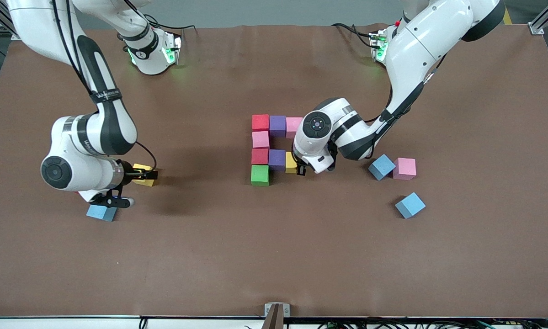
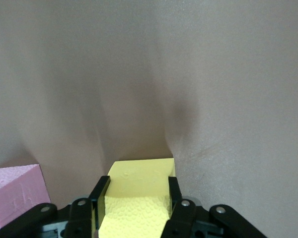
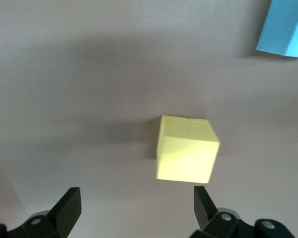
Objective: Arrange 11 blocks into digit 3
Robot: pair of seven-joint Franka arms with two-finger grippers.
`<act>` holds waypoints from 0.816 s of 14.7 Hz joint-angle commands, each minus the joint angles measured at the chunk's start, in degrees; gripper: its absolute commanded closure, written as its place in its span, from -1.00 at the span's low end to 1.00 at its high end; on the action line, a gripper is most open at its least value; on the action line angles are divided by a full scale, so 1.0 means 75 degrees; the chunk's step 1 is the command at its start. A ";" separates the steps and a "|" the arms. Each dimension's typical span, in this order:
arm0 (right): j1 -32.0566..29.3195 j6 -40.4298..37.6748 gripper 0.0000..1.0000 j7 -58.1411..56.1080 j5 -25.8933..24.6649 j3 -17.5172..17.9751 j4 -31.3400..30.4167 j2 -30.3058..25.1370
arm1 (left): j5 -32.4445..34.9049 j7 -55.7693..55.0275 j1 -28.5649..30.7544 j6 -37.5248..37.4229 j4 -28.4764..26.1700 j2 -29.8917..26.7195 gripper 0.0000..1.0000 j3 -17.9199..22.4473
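Left wrist: yellow block between fingers (clamped).

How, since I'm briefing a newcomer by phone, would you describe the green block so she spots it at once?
Near the middle of the table sits a cluster of touching blocks. The green block is the cluster's end nearest the front camera, touching a red block that lies just farther from that camera. It is the only green block on the table.
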 commanded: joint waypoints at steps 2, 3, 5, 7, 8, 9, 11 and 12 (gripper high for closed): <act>-0.0321 0.0180 -1.00 -0.0238 -0.0156 0.0220 -0.0562 -0.0304 | 0.0090 -0.0082 -0.0019 0.0046 -0.0089 -0.0091 -0.13 0.0004; -0.0414 0.0296 -1.00 -0.0238 -0.0156 0.0220 -0.0620 -0.0292 | 0.0090 -0.0070 -0.0019 0.0046 -0.0089 -0.0091 -0.38 0.0004; -0.0485 0.0659 -1.00 -0.0249 -0.0156 0.0220 -0.0831 -0.0280 | 0.0102 0.0000 -0.0019 0.0034 -0.0089 -0.0091 -1.00 0.0016; -0.0497 0.0952 -1.00 -0.0238 -0.0156 0.0220 -0.0995 -0.0269 | 0.0090 0.0012 -0.0054 0.0011 -0.0065 -0.0102 -1.00 0.0016; -0.0508 0.1000 -1.00 -0.0226 -0.0156 0.0220 -0.1019 -0.0269 | 0.0113 0.0023 -0.0066 -0.0001 -0.0054 -0.0114 -1.00 0.0016; -0.0532 0.1001 -1.00 -0.0226 -0.0156 0.0231 -0.1019 -0.0269 | 0.0125 0.0024 -0.0077 -0.0036 -0.0054 -0.0149 -1.00 0.0016; -0.0579 0.0989 -1.00 -0.0249 -0.0156 0.0220 -0.1019 -0.0257 | 0.0137 0.0035 -0.0066 -0.0060 -0.0007 -0.0254 -1.00 0.0016; -0.0579 0.1000 -1.00 -0.0249 -0.0156 0.0220 -0.1019 -0.0257 | 0.0137 0.0140 -0.0066 -0.0071 0.0109 -0.0255 -1.00 0.0016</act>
